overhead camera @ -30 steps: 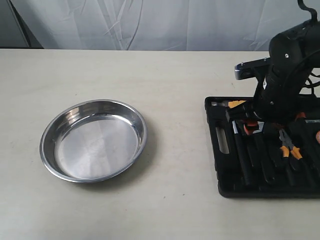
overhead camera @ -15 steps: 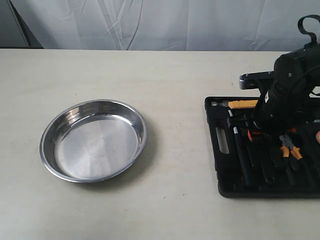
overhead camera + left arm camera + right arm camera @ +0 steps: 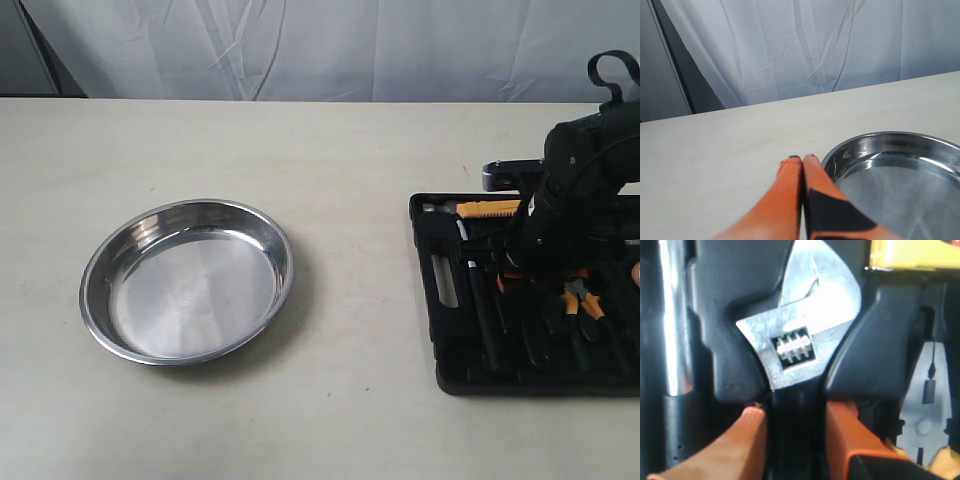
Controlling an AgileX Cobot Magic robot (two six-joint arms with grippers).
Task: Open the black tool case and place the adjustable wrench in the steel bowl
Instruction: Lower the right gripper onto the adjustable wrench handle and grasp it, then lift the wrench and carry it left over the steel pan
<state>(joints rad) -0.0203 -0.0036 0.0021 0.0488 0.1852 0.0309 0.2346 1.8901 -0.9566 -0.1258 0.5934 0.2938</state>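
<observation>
Now sunk lower into the open black tool case (image 3: 425, 340), the right gripper (image 3: 796, 416) straddles the adjustable wrench (image 3: 800, 335) just behind its head, fingers parted and seemingly not yet pinching, so closing comes next, the steel bowl (image 3: 185, 280) lying well away.

No lettering, brand, number or sign can be read in any view. The silver head of the adjustable wrench (image 3: 800, 335) is seen close but blurred; it shows only its ridged thumbwheel, and any stamp there may simply be lost to the soft focus. The black tool case (image 3: 437, 300) around the wrench and the steel bowl (image 3: 190, 290) carry no legible mark.
</observation>
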